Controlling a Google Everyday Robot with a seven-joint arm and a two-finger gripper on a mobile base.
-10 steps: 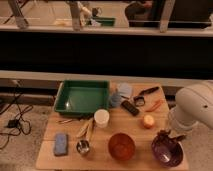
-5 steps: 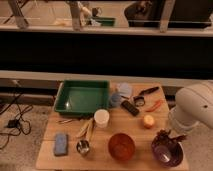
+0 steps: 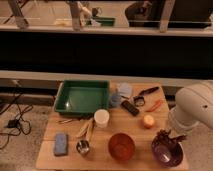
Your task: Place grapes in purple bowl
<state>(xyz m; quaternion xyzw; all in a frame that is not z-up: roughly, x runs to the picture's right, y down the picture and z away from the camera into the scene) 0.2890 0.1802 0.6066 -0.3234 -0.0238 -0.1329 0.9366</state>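
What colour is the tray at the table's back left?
Green tray, camera view; gripper over the purple bowl.

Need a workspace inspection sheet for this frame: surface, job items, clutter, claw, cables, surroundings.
Surface: wooden table, light top, crowded.
Job's things: purple bowl at the front right corner, right under the arm.
Clutter: green tray rear left, white cup, orange-red bowl, round yellow-orange fruit, blue sponge, small metal cup, black remote-like item.
Claw: claw high over the purple bowl, below the white arm.
Cables: black cables on the floor to the left.
Surroundings: dark wall behind the table, windows above.
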